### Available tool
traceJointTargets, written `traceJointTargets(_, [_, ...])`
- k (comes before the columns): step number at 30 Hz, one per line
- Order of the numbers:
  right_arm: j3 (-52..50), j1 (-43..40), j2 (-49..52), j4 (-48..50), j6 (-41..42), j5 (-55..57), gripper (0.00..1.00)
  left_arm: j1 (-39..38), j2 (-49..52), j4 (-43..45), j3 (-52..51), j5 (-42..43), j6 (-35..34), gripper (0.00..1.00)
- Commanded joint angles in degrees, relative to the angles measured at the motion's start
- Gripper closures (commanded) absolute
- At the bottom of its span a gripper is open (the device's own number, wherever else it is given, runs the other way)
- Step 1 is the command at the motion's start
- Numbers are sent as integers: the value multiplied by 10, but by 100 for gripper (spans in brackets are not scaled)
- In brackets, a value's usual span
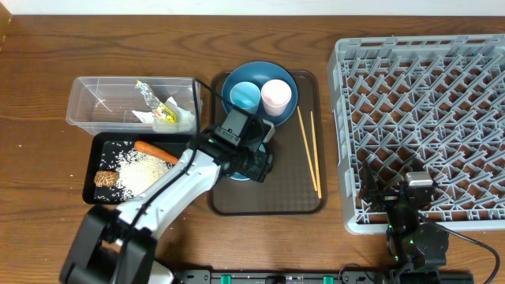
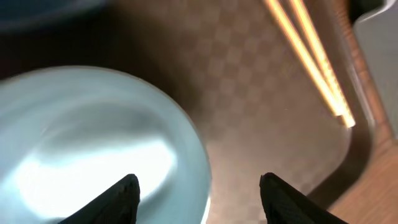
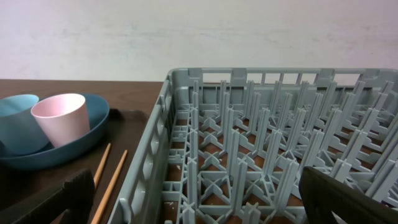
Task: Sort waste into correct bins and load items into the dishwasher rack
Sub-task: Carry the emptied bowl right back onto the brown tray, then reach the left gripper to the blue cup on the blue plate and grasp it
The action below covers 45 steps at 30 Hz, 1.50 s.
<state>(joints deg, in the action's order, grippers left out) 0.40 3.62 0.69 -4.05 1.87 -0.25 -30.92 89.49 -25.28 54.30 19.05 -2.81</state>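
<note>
My left gripper (image 1: 251, 162) (image 2: 199, 180) is open low over the white bowl with pale blue inside (image 2: 93, 137) (image 1: 239, 177) on the brown serving tray. One finger is over the bowl's inside, the other outside its rim. The dark blue plate (image 1: 237, 75) holds the light blue cup (image 1: 244, 95) and pinkish-white cup (image 1: 276, 96). Two chopsticks (image 1: 309, 150) (image 2: 311, 56) lie on the tray's right side. My right gripper (image 1: 392, 193) (image 3: 198, 180) is open and empty over the front left corner of the grey dishwasher rack (image 1: 418, 118) (image 3: 261, 124).
The clear tub (image 1: 102, 102) holds the silver-yellow wrapper (image 1: 154, 99) and white paper (image 1: 183, 118). The black tray (image 1: 91, 170) holds the carrot (image 1: 154, 150), rice (image 1: 142, 170) and brown lump (image 1: 106, 179). The brown serving tray (image 1: 268, 201) lies between the bins and the rack.
</note>
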Motion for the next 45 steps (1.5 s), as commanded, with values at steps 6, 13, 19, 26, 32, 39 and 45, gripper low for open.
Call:
traceJointTargets(6, [-1, -16, -3, -2, -7, 0, 1, 0, -86, 5, 95, -123, 4, 31])
traceJointTargets(13, [-1, -16, -2, -2, -7, 0, 1, 19, -72, 87, 100, -264, 6, 31])
traceJointTargets(19, [-1, -16, -3, -2, -7, 0, 1, 77, -48, 143, 100, -256, -25, 27])
traceJointTargets(26, [-1, -16, -2, -2, -7, 0, 1, 129, -17, 153, 100, -174, -55, 28])
traceJointTargets(32, [-1, -16, -3, -2, -7, 0, 1, 132, 22, 146, 111, -129, -61, 25])
traceJointTargets(39, [-1, -16, -2, -2, -7, 0, 1, 139, 53, -16, 267, -94, -59, 23])
traceJointTargets(45, [-1, -16, -3, -2, -7, 0, 1, 139, 94, -115, 367, -94, -59, 23])
